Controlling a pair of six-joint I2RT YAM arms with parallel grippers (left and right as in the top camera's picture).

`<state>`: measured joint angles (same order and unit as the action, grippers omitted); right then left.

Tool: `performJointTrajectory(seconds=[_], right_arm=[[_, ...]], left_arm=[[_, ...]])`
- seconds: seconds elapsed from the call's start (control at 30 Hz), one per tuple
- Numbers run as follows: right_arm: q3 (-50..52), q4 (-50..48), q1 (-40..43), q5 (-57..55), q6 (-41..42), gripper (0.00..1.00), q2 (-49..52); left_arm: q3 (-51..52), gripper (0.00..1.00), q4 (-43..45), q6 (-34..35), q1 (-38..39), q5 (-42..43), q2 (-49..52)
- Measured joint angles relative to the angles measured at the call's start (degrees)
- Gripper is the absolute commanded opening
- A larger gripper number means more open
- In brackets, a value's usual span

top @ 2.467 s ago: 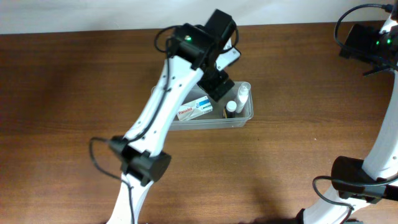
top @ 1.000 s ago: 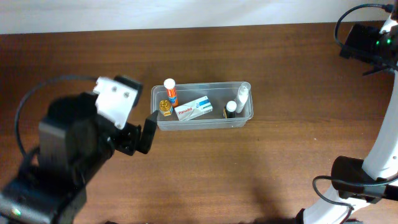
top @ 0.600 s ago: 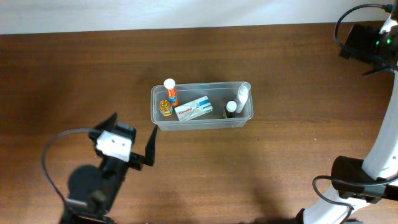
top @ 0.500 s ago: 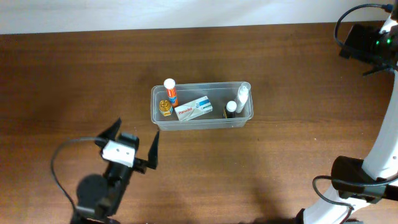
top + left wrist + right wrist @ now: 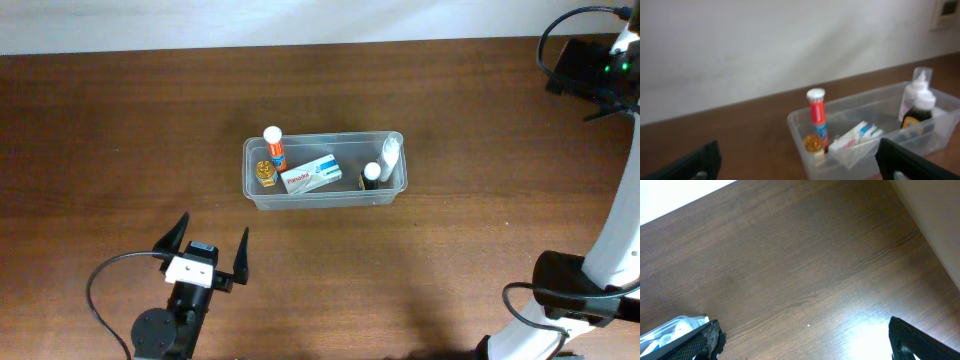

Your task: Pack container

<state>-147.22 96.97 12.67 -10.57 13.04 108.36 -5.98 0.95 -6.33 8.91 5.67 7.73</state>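
The clear container (image 5: 322,200) stands mid-table. Inside are a red tube with a white cap (image 5: 273,146), a gold-lidded jar (image 5: 265,172), a white box (image 5: 311,175), a white bottle (image 5: 389,155) and a small dark bottle (image 5: 371,175). My left gripper (image 5: 213,230) is open and empty, well in front of the container's left end. Its wrist view faces the container (image 5: 799,131) between spread fingers (image 5: 697,162). My right gripper (image 5: 805,347) is open over bare wood at the far right. The container's corner (image 5: 675,327) shows beside its left finger.
A pale wall runs along the table's far edge (image 5: 300,42). The right arm's base (image 5: 570,285) stands at the near right, with its wrist (image 5: 585,65) high at the far right corner. Brown wood surrounds the container.
The left arm has drawn back from over the container to the near left of the table, open and empty. The container's contents now show. The right arm has not moved.
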Motion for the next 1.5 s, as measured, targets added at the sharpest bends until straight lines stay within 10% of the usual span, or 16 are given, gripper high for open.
performJointTrajectory(seconds=[1.5], right_arm=[[0.0, 0.0, 0.0, 0.02, -0.02, 0.98, 0.0]], left_arm=[[2.89, 0.99, -9.73, -0.02, -14.4, 1.66, -6.84]])
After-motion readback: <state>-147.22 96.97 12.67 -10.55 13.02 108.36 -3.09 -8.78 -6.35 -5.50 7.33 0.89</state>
